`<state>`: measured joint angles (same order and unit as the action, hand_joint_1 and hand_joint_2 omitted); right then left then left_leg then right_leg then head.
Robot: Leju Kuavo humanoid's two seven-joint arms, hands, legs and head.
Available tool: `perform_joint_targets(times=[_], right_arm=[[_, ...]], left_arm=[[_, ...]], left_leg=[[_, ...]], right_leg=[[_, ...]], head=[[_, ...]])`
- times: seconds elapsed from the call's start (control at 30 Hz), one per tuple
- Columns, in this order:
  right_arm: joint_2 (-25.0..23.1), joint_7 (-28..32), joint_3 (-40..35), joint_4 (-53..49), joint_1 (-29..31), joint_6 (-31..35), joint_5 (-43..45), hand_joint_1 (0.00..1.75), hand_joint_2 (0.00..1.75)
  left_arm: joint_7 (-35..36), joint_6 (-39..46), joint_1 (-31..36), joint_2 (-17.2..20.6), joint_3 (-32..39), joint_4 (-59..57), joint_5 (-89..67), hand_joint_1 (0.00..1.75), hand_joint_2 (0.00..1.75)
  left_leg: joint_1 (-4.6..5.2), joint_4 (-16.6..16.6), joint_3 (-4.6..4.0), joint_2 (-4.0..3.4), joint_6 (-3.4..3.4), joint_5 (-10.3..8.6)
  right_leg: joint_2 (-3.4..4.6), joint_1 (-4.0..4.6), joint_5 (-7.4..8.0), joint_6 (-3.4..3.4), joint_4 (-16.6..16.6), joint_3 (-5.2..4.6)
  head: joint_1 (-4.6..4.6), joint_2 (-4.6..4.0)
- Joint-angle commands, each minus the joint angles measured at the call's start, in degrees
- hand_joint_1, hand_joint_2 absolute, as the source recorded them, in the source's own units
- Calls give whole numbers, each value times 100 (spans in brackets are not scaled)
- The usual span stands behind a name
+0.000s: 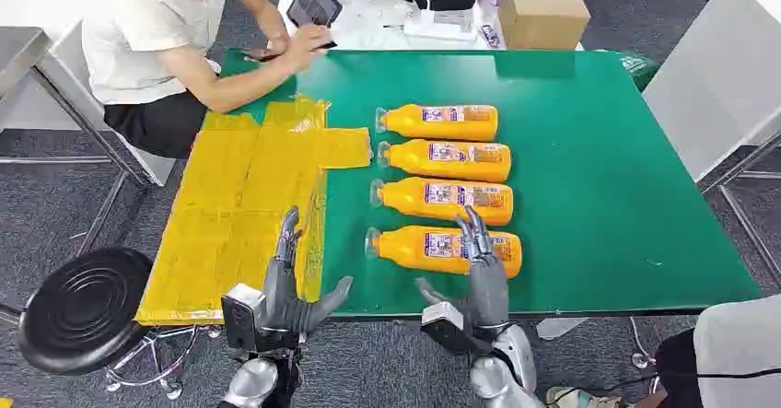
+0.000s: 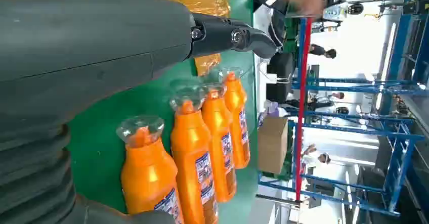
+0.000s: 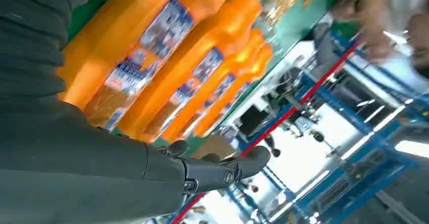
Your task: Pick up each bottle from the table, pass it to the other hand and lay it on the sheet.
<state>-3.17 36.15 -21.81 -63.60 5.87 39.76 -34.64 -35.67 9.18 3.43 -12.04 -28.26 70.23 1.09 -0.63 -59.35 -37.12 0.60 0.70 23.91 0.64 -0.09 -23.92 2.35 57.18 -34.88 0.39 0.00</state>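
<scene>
Four orange plastic juice bottles (image 1: 445, 180) lying in row on green table (image 1: 608, 178), beside crinkled yellow sheet (image 1: 235, 205). Right hand (image 1: 481, 284) over nearest bottle (image 1: 442, 249), fingers spread, empty. Left hand (image 1: 287, 293) likewise released. Probably full, heavy, smooth; grasp labelled midsection.

My matt grey robot hand (image 1: 485, 284) hovers by glossy orange plastic bottles (image 1: 445, 248) on the smooth green table (image 1: 599, 169), beside a crinkled, shiny yellow sheet (image 1: 244, 205).
</scene>
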Motion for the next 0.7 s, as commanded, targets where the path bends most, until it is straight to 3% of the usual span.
perform_joint_targets(times=[0.03, 0.3, 0.37, 0.43, 0.57, 0.63, 0.7], right_arm=[[52, -46, 315, 340, 164, 11, -27, 0, 175], [60, -266, 392, 482, 269, 24, -327, 0, 175], [65, -387, 614, 686, 393, 24, -761, 0, 175], [67, -744, 1034, 840, 528, 24, -1851, 0, 175], [284, -1084, 1482, 1797, 1294, 24, -2941, 0, 175], [391, -1140, 1460, 2178, 1572, 24, -3075, 0, 175], [606, -1605, 968, 3131, 2188, -200, -3252, 0, 175]], left_arm=[[42, 2, 108, 227, -79, -85, -7, 0, 175], [39, -36, 79, 176, -74, -38, 26, 0, 175], [37, -48, 74, 196, -80, -28, 21, 0, 175], [42, -44, 137, 183, -28, -95, 44, 0, 175], [457, -261, 443, 138, -90, -585, 124, 0, 175], [529, -251, 527, 108, -140, -839, 84, 0, 175], [735, -254, 608, 30, -133, -1136, 221, 0, 175]], left_leg=[[2, 7, 18, -4, -1, 3], [5, 11, 35, -8, -1, 8], [5, 11, 40, -9, 0, 9], [4, 8, 22, -10, 0, 4], [6, 8, 21, -5, 1, 0], [7, 10, 24, -6, 3, -4], [10, 12, 29, -5, 9, -8]], right_leg=[[-2, -1, -3, -3, -5, 16], [-2, -2, -8, -4, -8, 31], [-2, -3, -9, -4, -8, 36], [3, -3, -2, -2, -6, 19], [-2, -4, 0, -1, -6, 19], [-1, -5, 6, 5, -8, 22], [-4, -8, 11, 11, -11, 27]], head=[[2, 0], [0, 0], [2, 0], [0, 0], [0, 0], [-2, 0], [0, 0]])
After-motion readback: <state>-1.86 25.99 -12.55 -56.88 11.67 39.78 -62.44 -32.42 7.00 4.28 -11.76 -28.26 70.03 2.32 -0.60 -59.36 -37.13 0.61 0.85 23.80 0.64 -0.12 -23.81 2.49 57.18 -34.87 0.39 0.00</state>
